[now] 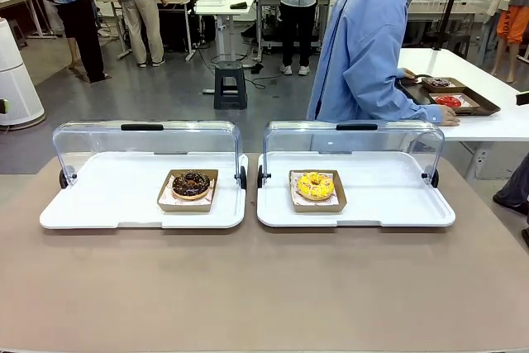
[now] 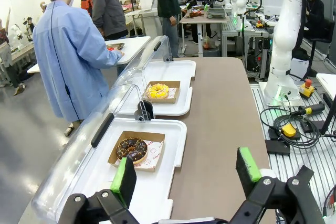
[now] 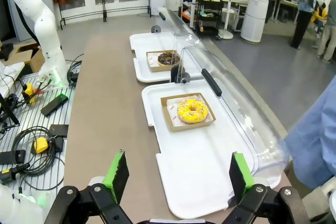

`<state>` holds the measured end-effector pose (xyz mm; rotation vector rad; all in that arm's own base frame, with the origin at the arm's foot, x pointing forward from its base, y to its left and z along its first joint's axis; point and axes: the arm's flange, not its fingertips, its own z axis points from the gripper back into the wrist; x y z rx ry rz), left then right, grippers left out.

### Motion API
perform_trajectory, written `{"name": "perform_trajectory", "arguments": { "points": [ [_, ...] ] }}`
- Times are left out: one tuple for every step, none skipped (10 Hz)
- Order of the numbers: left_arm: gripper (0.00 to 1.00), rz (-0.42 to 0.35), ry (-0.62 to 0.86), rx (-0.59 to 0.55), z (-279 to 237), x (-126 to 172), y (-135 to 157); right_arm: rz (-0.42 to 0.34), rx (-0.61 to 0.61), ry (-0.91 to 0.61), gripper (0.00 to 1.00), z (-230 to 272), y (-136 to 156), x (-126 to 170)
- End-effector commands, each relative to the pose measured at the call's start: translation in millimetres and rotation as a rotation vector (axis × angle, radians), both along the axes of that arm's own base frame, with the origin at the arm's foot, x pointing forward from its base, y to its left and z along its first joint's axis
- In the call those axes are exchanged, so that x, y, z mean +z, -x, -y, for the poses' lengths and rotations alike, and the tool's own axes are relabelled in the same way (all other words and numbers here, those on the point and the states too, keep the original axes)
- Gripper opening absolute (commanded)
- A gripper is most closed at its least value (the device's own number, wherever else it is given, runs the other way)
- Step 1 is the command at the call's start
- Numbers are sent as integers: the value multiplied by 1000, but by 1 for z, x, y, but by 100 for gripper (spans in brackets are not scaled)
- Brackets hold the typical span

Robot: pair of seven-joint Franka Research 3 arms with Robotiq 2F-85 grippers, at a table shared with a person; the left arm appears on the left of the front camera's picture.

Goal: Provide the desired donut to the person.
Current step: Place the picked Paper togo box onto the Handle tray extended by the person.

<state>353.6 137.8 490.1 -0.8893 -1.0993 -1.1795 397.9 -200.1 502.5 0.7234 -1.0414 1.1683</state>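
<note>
Both grippers, the left gripper (image 2: 186, 177) and the right gripper (image 3: 178, 174), are spread wide and hold nothing. The chocolate donut (image 1: 191, 183) and yellow donut (image 1: 316, 185) sit in paper boxes on white trays (image 1: 116, 204). Donuts are soft and squash easily (grab the stiff box edge instead). The person (image 1: 364, 55) faces away.

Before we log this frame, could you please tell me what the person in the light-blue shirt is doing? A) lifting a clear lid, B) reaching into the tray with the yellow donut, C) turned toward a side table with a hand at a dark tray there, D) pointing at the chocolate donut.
C: the person stands turned toward the side table, hand at the dark tray, away from both donut trays.
</note>
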Motion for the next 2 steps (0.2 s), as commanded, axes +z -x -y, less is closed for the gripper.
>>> {"name": "perform_trajectory", "arguments": {
  "points": [
    [100, 6, 0, 12, 0, 0, 0, 3, 5, -2, 100, 0, -1, 0],
    [100, 6, 0, 12, 0, 0, 0, 3, 5, -2, 100, 0, -1, 0]
  ]
}}
